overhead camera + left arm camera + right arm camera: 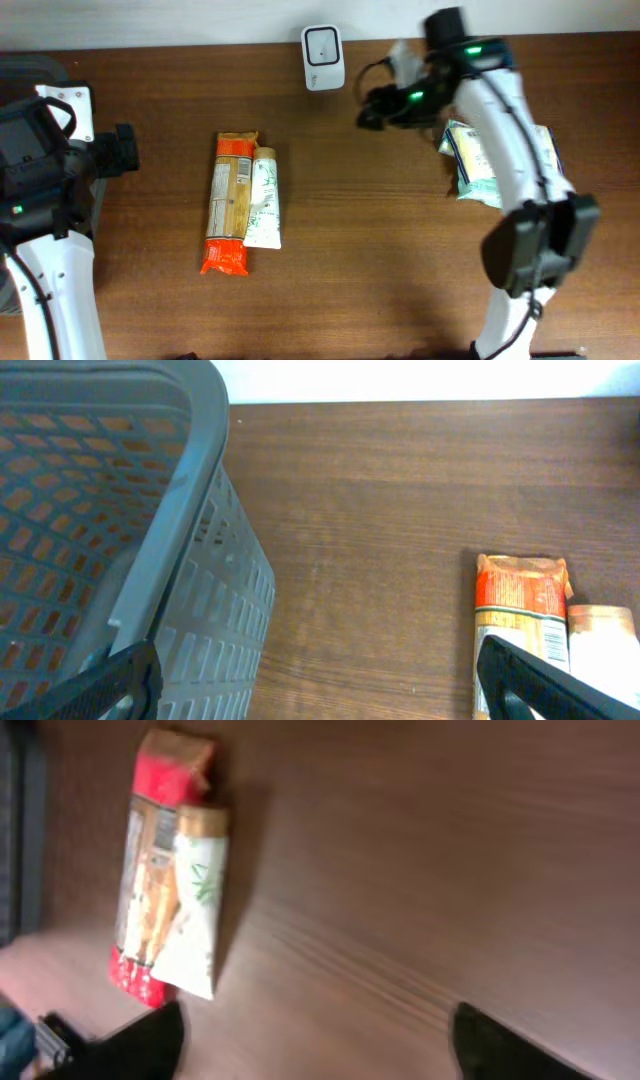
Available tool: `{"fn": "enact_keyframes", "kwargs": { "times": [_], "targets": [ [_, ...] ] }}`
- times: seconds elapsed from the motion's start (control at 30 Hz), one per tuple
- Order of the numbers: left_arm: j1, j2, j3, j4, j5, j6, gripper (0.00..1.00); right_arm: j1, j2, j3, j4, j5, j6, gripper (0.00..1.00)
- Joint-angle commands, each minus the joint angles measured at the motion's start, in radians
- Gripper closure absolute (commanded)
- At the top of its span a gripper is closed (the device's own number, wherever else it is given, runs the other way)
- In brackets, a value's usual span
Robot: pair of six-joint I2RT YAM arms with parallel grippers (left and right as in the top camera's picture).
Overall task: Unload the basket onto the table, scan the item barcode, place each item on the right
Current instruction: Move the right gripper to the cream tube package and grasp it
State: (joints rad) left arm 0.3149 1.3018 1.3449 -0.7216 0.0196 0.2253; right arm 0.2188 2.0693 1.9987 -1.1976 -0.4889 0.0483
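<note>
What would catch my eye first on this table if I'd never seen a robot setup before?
Probably the orange-red packet and white tube lying side by side left of the table's middle. Next, the small white scanner at the far edge, with the open right gripper hovering beside it on a green-lit arm. A grey basket stands at the far left.

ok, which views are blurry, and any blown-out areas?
Right wrist: motion-smeared, print on the packet and tube unreadable. Left wrist: sharp, basket mesh crisp, wall at the top washed white. Overhead: sharp except for the motion-blurred right arm, evenly lit.
</note>
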Motion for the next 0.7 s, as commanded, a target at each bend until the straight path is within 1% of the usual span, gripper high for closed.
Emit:
{"fn": "enact_keyframes", "kwargs": {
  "times": [0.0, 0.13, 0.17, 0.2, 0.27, 0.33, 0.37, 0.5, 0.6, 0.67],
  "targets": [
    [0.004, -0.001, 0.010, 0.001, 0.011, 0.016, 0.01, 0.158, 0.124, -0.015, 0.078, -0.035, 0.056, 0.31],
    [0.004, -0.001, 0.010, 0.001, 0.011, 0.016, 0.01, 0.281, 0.214, -0.015, 0.227, -0.035, 0.203, 0.37],
    [0.004, -0.001, 0.010, 0.001, 0.011, 0.016, 0.01, 0.315, 0.234, -0.015, 0.273, -0.035, 0.224, 0.40],
    [0.004, -0.001, 0.010, 0.001, 0.011, 0.016, 0.01, 0.337, 0.245, -0.015, 0.292, -0.027, 0.243, 0.45],
    [0.004, -0.001, 0.010, 0.000, 0.010, 0.016, 0.01, 0.363, 0.264, -0.015, 0.305, 0.003, 0.277, 0.46],
    [0.004, -0.001, 0.010, 0.001, 0.011, 0.016, 0.01, 0.377, 0.282, -0.015, 0.305, 0.003, 0.286, 0.47],
    [0.004, -0.001, 0.010, 0.001, 0.011, 0.016, 0.01, 0.384, 0.298, -0.017, 0.305, 0.003, 0.299, 0.50],
    [0.004, -0.001, 0.010, 0.001, 0.011, 0.016, 0.01, 0.402, 0.313, -0.058, 0.306, 0.004, 0.309, 0.55],
    [0.004, -0.001, 0.010, 0.000, 0.011, 0.016, 0.01, 0.403, 0.315, -0.113, 0.331, 0.010, 0.309, 0.56],
    [0.004, -0.001, 0.010, 0.001, 0.011, 0.016, 0.01, 0.404, 0.315, -0.148, 0.381, 0.001, 0.309, 0.56]
  ]
}}
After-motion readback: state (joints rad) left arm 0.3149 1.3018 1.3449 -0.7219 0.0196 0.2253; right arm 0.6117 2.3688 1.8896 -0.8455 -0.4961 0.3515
